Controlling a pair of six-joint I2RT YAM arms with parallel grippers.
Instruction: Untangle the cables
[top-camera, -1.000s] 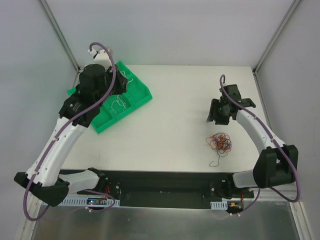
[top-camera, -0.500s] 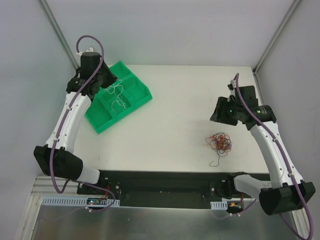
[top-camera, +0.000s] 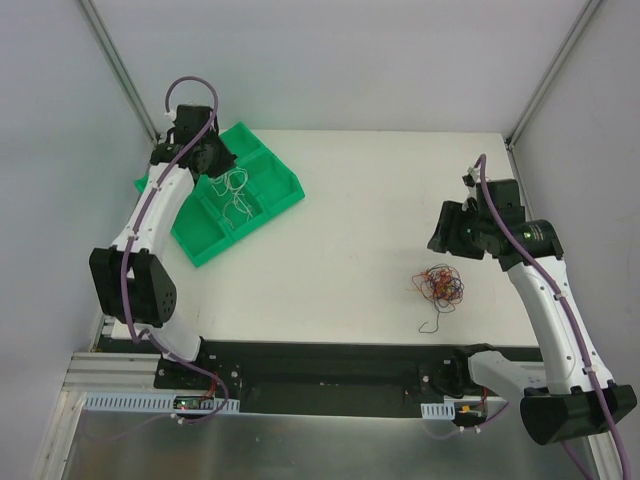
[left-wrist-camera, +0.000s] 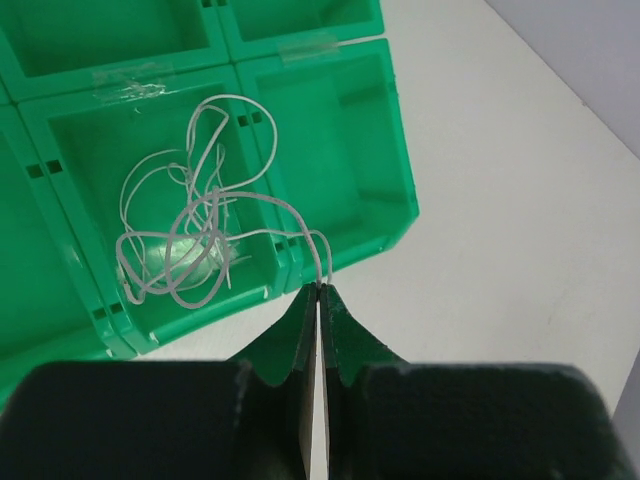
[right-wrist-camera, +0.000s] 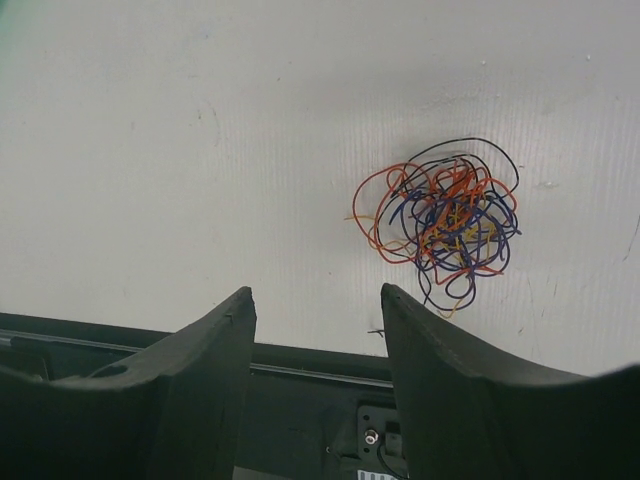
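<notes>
Green tray (left-wrist-camera: 398, 165) holding white cables (left-wrist-camera: 190, 240), left hand (left-wrist-camera: 318, 292) pinching one strand

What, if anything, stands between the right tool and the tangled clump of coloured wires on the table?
Nothing visible does: only white table surface separates the open right tool from the clump.

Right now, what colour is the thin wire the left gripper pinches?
White wire, left wrist view.

white table (top-camera: 350, 230) | green tray (top-camera: 262, 221) far-left | cable tangle (top-camera: 441, 285) near-right
</notes>
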